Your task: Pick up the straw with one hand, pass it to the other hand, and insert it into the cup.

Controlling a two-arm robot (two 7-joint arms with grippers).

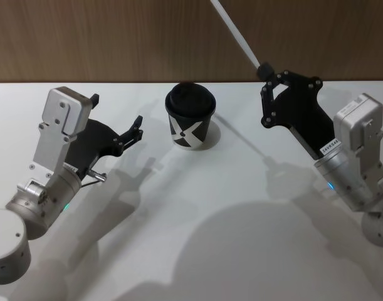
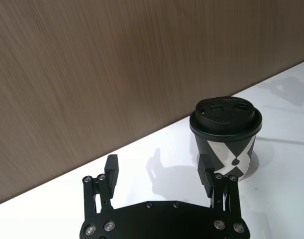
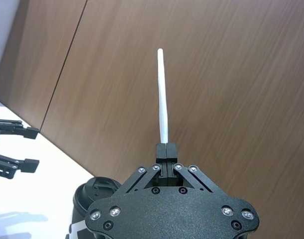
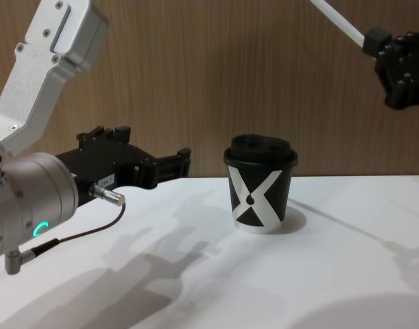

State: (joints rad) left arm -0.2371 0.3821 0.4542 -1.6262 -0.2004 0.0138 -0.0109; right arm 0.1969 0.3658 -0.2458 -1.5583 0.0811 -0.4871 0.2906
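Note:
The thin white straw [image 1: 236, 32] is pinched at its lower end by my right gripper [image 1: 265, 71], which is shut on it and held in the air to the right of the cup. The straw slants up and leftward toward the wall [image 4: 338, 20] and rises straight from the fingertips [image 3: 163, 99]. The black cup [image 1: 190, 116] with a white X and domed lid stands upright on the table [image 4: 259, 182]. My left gripper [image 1: 116, 116] hovers open and holds nothing, to the left of the cup [image 2: 226, 134], with its fingers [image 2: 111, 169] spread wide.
A wood-panelled wall [image 1: 116, 37] runs close behind the cup. The white table [image 1: 197, 213] stretches toward me. A thin dark cable with a metal plug [image 4: 106, 195] hangs at the left wrist.

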